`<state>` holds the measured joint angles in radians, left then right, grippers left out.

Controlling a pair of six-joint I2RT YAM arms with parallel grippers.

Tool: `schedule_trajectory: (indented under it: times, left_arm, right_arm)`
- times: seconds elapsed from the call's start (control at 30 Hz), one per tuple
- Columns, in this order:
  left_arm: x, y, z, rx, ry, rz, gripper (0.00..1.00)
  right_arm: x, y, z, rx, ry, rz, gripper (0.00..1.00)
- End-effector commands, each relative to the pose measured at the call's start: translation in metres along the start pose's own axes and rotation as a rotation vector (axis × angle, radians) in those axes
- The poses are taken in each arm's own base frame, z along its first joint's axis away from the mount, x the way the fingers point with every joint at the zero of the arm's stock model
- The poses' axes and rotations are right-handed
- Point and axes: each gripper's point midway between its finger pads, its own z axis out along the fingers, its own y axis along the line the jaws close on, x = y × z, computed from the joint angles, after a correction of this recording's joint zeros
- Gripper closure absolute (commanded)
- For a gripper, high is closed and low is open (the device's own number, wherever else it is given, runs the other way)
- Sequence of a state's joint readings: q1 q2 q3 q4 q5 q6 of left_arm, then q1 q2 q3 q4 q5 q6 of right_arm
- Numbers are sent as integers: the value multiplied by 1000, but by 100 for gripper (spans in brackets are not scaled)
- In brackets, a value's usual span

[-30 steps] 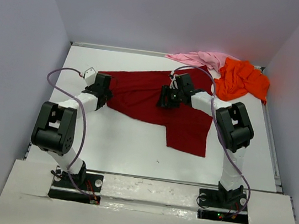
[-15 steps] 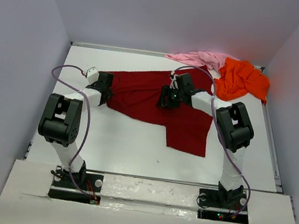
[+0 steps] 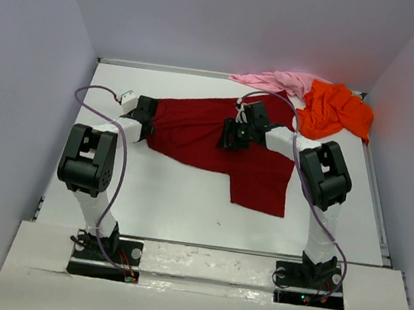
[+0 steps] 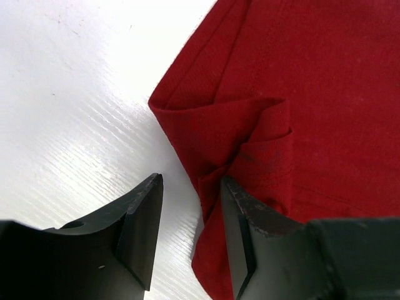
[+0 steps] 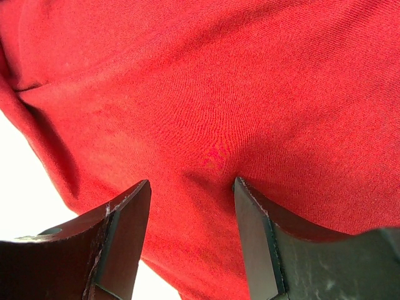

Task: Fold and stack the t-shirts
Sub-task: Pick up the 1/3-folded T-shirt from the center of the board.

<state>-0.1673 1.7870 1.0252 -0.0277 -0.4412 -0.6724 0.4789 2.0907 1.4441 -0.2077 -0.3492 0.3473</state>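
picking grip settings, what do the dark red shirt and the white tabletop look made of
The dark red cloth t-shirt looks like matte knit jersey, maybe cotton: fine weave, limp folds. The white tabletop seems hard glossy painted or laminated board: streaky glare.

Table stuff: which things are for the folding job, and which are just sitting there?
For the job: dark red t-shirt, orange t-shirt, pink t-shirt.
Just there: white table, purple cables on the arms.

crimson t-shirt (image 3: 202, 131): spread flat, centre (left corner folded) | orange t-shirt (image 3: 335, 111): crumpled, far right | pink t-shirt (image 3: 275, 80): bunched beside it
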Motion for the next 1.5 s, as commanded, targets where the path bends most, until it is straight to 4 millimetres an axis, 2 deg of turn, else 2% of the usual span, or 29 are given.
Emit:
schedule_trajectory:
  times: [0.0,0.23,0.53,0.8,1.47]
  left_arm:
    - [-26,-1,-3,-23,-56,-10,49]
    - [-29,2,-6,-29,-63,-9,49]
    - [-14,-5,3,-3,-13,-8,49]
    - [-7,-26,6,80,40,2,49]
    - [-16,-37,-2,116,30,36,50]
  right_arm:
    - [14,-10,11,5,39,12,38]
    - [14,-9,12,1,40,12,38]
    - [13,-9,10,4,36,12,38]
    - [14,-10,11,8,38,13,38]
    - [15,-12,19,-1,51,17,38]
